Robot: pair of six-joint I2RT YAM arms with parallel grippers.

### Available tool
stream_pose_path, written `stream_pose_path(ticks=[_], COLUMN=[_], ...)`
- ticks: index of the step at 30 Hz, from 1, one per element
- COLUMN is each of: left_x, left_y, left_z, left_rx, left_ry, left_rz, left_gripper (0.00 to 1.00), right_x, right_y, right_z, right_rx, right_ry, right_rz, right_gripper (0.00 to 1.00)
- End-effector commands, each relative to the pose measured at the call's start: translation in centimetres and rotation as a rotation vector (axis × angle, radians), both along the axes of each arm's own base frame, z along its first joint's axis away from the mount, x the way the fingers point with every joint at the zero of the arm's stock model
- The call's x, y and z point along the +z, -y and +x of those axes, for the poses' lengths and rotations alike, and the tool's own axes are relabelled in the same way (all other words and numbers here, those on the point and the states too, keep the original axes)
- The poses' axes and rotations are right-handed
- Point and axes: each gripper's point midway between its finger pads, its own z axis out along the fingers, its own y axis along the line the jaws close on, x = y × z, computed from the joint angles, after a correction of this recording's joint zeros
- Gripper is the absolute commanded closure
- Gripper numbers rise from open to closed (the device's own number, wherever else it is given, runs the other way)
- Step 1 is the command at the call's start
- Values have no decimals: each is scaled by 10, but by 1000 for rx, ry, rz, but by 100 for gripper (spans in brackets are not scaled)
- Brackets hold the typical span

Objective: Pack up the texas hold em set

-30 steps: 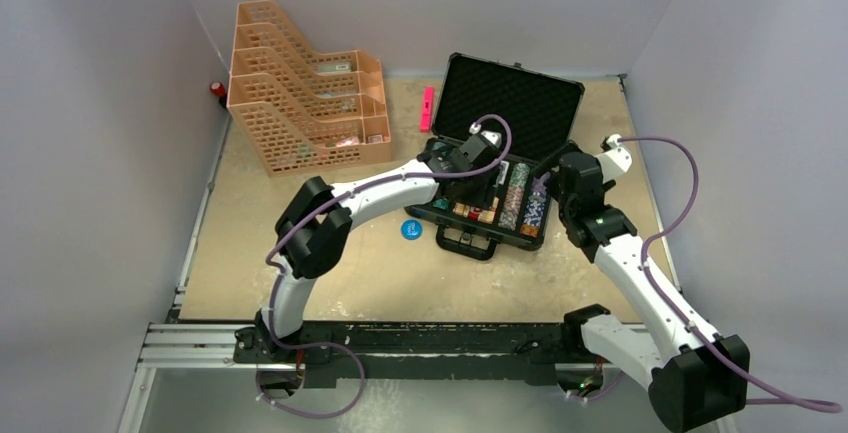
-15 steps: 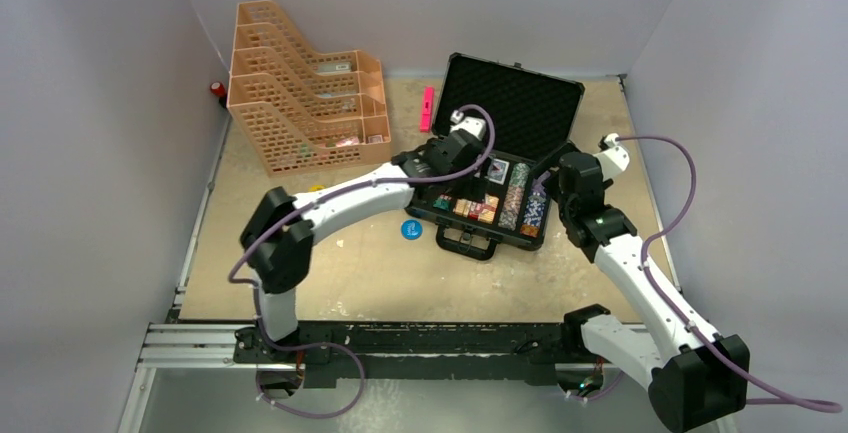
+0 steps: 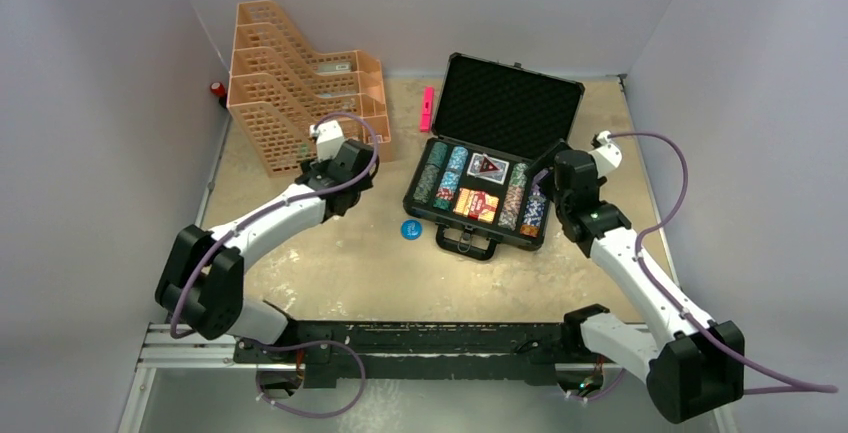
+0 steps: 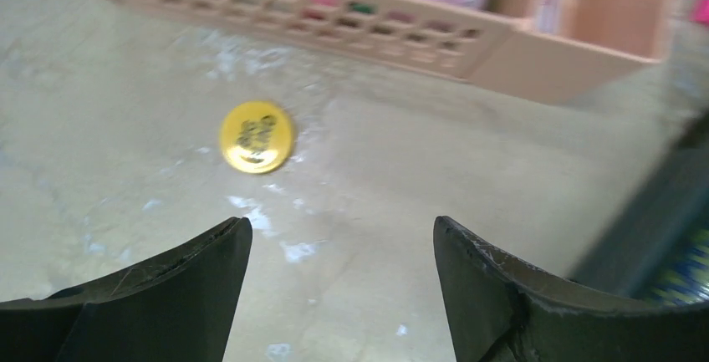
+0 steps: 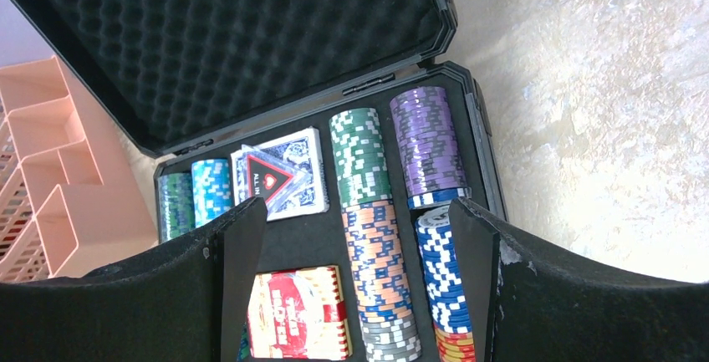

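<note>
The black poker case (image 3: 437,215) lies open, its foam lid (image 3: 510,103) raised. Rows of chips (image 3: 516,196) and two card decks (image 3: 478,203) fill it. A blue chip (image 3: 411,229) lies on the table left of the case handle. A yellow chip (image 4: 256,136) lies on the table ahead of my left gripper (image 4: 343,237), which is open and empty; in the top view the left gripper (image 3: 338,193) hovers left of the case, near the organizer. My right gripper (image 5: 358,211) is open and empty above the case's right chip rows (image 5: 376,237), and sits at the case's right edge in the top view (image 3: 548,175).
A peach tiered organizer (image 3: 300,93) stands at the back left, and also shows in the left wrist view (image 4: 518,53). A pink marker (image 3: 427,108) lies beside the case lid. A small red object (image 3: 216,88) sits at the far left wall.
My left arm has swung left from over the case to the table in front of the organizer, uncovering the case's contents. My right arm has barely moved.
</note>
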Motion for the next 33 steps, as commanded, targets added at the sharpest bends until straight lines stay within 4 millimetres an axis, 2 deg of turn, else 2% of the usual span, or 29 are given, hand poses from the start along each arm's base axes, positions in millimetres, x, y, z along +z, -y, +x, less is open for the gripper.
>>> stream_pose_path(ticks=[1,7,14,22,30,33], left_x=[-8,-47,-77,-102,-124,-129], left_y=[-35,-55,-73,-86,-93,-94], left_z=[4,17,24,25,18,16], left_rx=[208,282,370,411,442,444], left_ry=[83,42,28,-24,-74,-89], left_rz=[-14,1,2,11,22,18], left_gripper=[22,23,24,25,32,39], right_x=[16,18,18,20,18,19], right_y=[-3,-2,0,2,1,2], right_z=[11,11,10,11,12,11], right_rx=[9,20,22,15,19,15], right_ry=[52,51,45,47,37,41], right_rz=[9,-14,-36,-48,-49,-49], right_gripper=[18,18,18,18,18,18])
